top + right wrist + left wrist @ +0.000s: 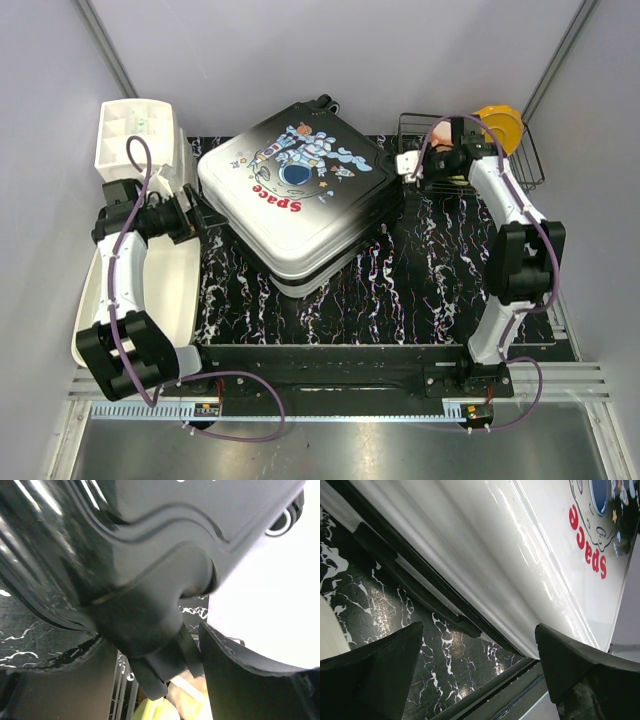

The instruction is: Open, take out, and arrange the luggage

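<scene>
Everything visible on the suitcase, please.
The luggage is a glossy hard shell fading black to white, with an astronaut cartoon and red "Space" print. It lies flat and skewed on the marbled black mat, apparently shut, black wheels at the far side. The open left gripper faces its white edge; the right gripper straddles a black stub at its dark corner.

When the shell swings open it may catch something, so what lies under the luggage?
The luggage rests on a black marbled mat, which shows beside its near and side edges. Whatever sits directly beneath the shell is covered, so nothing more can be told.
</scene>
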Robot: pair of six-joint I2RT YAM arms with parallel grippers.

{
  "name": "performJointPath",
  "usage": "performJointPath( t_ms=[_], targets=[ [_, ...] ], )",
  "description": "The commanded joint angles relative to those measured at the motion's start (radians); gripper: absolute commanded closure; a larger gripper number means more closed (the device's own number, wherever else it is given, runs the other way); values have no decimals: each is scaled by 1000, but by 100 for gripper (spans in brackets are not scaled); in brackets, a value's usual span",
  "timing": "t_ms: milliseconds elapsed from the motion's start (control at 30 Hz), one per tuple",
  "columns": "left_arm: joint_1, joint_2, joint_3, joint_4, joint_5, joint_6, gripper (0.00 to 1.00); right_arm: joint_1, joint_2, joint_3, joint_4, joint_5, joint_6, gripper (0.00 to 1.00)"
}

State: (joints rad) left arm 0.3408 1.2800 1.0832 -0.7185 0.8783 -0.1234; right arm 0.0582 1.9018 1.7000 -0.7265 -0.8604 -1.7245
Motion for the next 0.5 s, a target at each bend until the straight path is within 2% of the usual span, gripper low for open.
performJointPath(
  t_ms=[0, 233, 433, 467],
  targets=[
    [33, -59, 30, 13, 5, -50, 1, 89, -176, -146, -148, -38, 104, 100],
    [30, -54, 32, 4, -12, -48, 1, 144, -340, -335, -149, -46, 242, 100],
    [-51, 44, 47, 42, -39, -25, 3, 186, -464, -459, -137, -42, 434, 100],
    [-63, 62, 56, 54, -39, -28, 4, 199, -478, -470, -120, -34, 524, 100]
  ],
)
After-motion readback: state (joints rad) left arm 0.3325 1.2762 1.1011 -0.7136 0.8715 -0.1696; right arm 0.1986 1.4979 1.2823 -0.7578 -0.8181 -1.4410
